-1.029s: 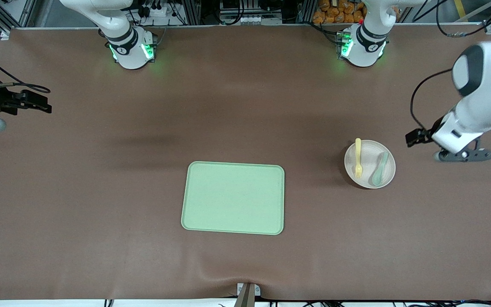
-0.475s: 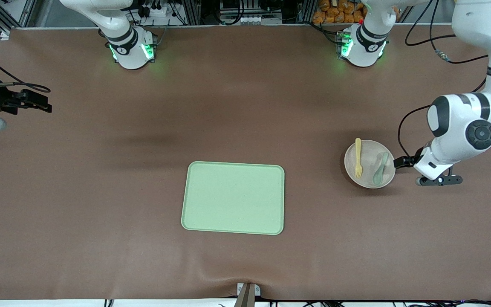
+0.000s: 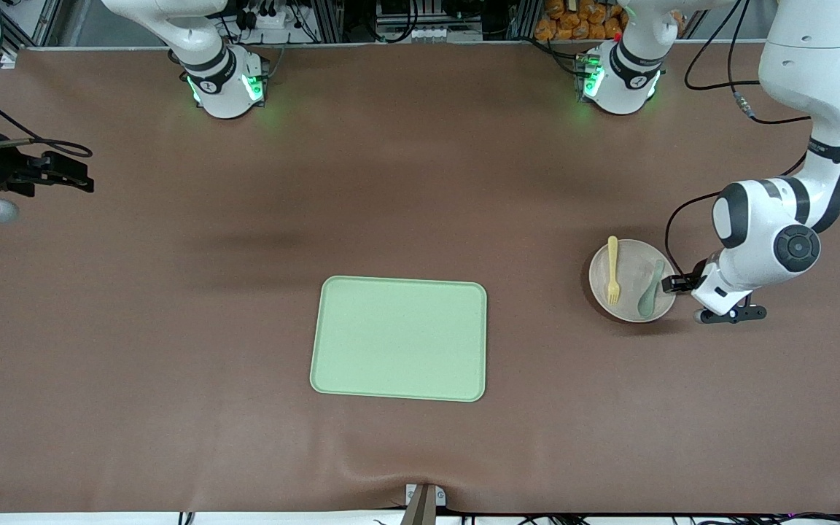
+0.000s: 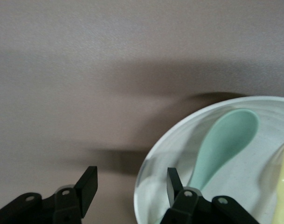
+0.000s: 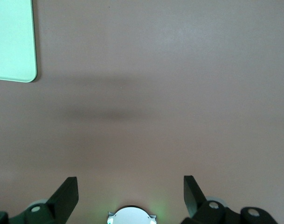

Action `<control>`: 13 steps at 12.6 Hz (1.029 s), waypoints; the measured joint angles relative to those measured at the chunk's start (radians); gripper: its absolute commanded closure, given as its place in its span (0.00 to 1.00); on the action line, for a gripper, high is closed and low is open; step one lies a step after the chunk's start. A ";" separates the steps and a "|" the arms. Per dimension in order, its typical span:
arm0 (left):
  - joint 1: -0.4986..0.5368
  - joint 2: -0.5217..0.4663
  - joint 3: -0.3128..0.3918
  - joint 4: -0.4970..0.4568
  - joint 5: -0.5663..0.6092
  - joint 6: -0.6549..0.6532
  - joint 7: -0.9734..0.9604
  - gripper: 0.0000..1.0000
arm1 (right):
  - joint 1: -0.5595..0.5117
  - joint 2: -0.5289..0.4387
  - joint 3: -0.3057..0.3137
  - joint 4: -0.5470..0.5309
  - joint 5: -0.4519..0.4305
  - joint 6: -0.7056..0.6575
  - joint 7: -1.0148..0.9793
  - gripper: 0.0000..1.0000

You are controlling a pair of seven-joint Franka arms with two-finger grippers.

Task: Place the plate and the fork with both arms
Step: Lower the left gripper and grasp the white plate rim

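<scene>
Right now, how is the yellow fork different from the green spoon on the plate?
The fork is pale yellow with prongs; the spoon is pale grey-green with a rounded bowl. The fork's handle lies almost straight, pointing toward the robots' bases; the spoon's is tilted. The spoon lies closer to the left tool, which is open at the plate's rim; the fork lies toward the tray's end. Both are small, plastic-looking and rest on the plate.

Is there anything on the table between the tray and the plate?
No. In the front view the stretch between the tray and the plate is bare brown table. The fork and spoon lie on the plate itself.
</scene>
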 measured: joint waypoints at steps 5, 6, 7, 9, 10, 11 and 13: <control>0.000 0.020 -0.013 0.000 -0.028 0.008 0.000 0.75 | 0.001 0.000 0.000 0.000 0.000 -0.002 0.000 0.00; 0.000 0.027 -0.013 0.000 -0.031 0.013 0.000 0.81 | 0.001 0.000 0.000 0.000 0.000 -0.002 0.000 0.00; 0.000 0.032 -0.013 0.000 -0.039 0.019 0.000 0.90 | 0.001 0.000 0.000 0.000 0.000 -0.002 0.000 0.00; 0.001 0.030 -0.015 0.005 -0.064 0.022 0.001 1.00 | 0.001 0.000 -0.002 0.000 0.000 -0.003 0.000 0.00; 0.001 0.030 -0.016 0.009 -0.087 0.022 0.001 1.00 | 0.001 0.000 -0.003 0.000 0.000 -0.003 0.000 0.00; 0.001 0.028 -0.016 0.013 -0.120 0.022 0.004 1.00 | 0.001 0.000 -0.003 0.000 0.000 -0.003 0.000 0.00; 0.002 0.023 -0.025 0.022 -0.170 0.023 0.006 1.00 | 0.000 0.000 -0.005 0.000 0.000 -0.003 0.000 0.00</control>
